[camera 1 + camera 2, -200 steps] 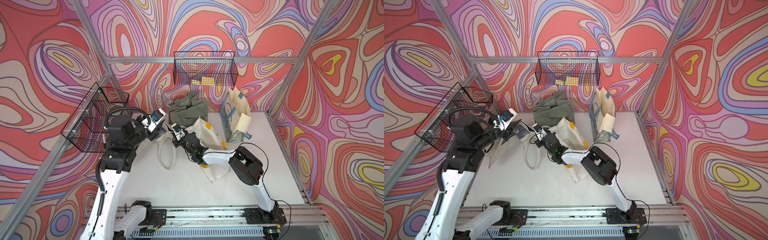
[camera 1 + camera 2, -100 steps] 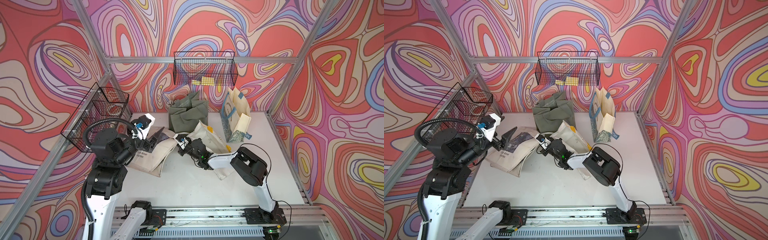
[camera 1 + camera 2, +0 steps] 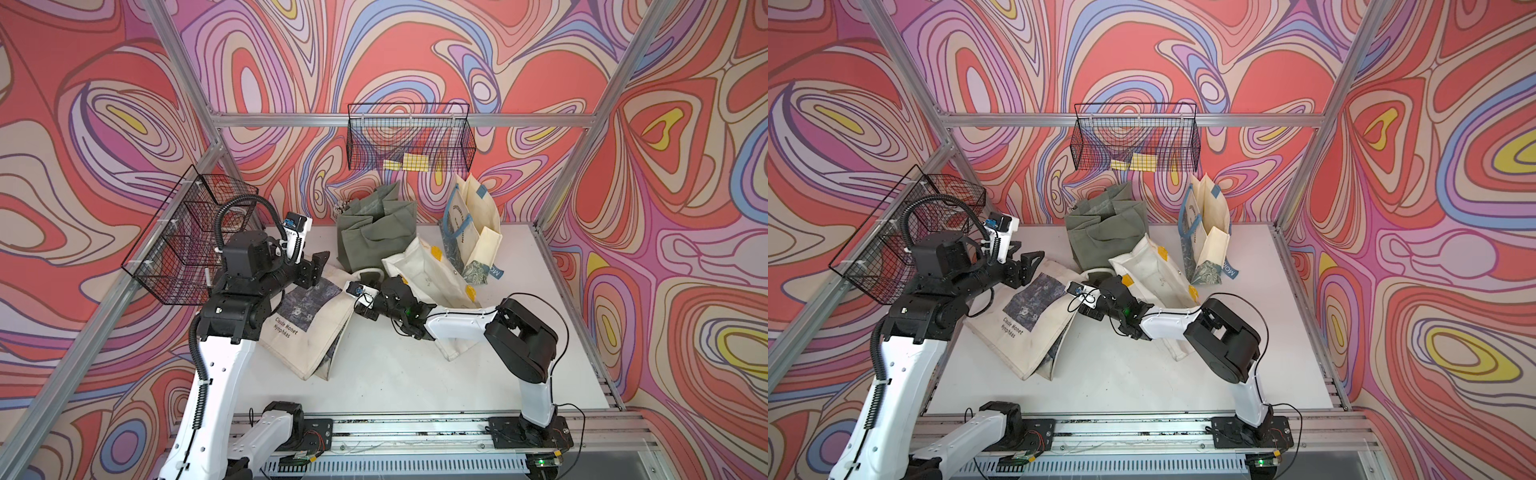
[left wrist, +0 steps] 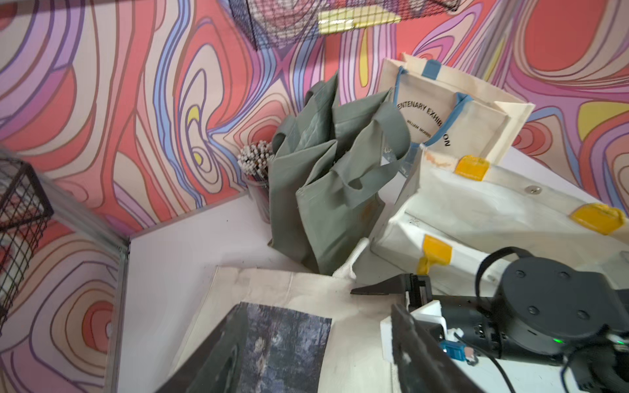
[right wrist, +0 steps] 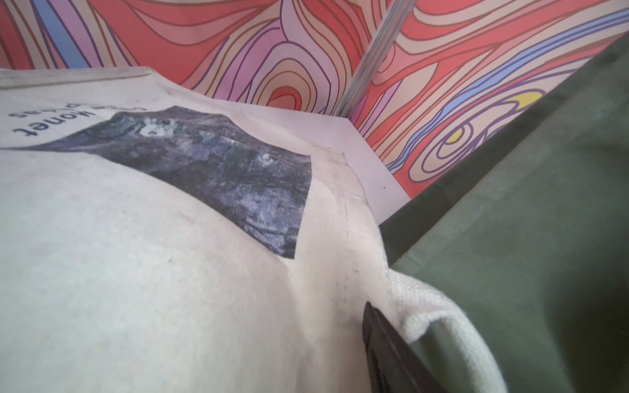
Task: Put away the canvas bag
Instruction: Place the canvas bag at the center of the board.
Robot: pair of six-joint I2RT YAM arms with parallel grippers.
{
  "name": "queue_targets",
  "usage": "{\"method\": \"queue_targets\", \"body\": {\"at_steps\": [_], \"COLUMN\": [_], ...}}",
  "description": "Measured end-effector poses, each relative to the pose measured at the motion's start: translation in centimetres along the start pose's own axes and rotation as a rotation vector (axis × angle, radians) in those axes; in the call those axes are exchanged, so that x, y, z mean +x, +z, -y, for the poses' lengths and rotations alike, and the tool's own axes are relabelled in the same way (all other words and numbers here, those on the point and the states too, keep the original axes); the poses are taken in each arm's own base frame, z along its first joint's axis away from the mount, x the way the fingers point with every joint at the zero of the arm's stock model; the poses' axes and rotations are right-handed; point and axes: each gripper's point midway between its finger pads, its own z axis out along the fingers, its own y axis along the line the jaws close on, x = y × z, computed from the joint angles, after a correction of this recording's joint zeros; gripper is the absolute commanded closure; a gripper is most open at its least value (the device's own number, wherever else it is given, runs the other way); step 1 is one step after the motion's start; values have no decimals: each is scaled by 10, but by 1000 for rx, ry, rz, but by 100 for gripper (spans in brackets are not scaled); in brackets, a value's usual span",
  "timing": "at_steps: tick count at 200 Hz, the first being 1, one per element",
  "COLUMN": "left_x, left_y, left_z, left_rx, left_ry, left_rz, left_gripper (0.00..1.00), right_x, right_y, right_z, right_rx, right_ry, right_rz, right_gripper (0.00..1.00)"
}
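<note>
While the canvas bag (image 3: 307, 332) with the Monet print lies slumped on the surface (image 3: 395, 374) at the front left, its handle (image 3: 368, 271) looping toward the green bag (image 3: 376, 232), I see my left gripper (image 3: 316, 270) hovering over the bag's far corner with its jaws spread and nothing between them. My right gripper (image 3: 360, 299) sits at the bag's right edge beside that handle, but the wrist view shows only one finger (image 5: 391, 354), though those jaws are parted and not pinching canvas. A wire basket (image 3: 187, 241) hangs on the left wall, just behind my left arm.
</note>
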Motion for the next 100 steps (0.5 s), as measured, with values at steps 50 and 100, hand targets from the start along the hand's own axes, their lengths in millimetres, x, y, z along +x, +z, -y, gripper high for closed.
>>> {"method": "queue_targets", "body": {"at_steps": [50,100], "left_x": [49,97], "left_y": [44,74], "left_z": [-46,-97], "left_rx": [-137,-245], "left_ry": [-192,-366], "left_rz": [-209,-358], "left_gripper": [32,31], "right_x": [-11,15], "right_y": [-25,-46], "right_z": [17,5], "right_rx": [2,-37], "right_ry": [58,129], "right_rz": [-178,-354], "right_gripper": [22,21]}}
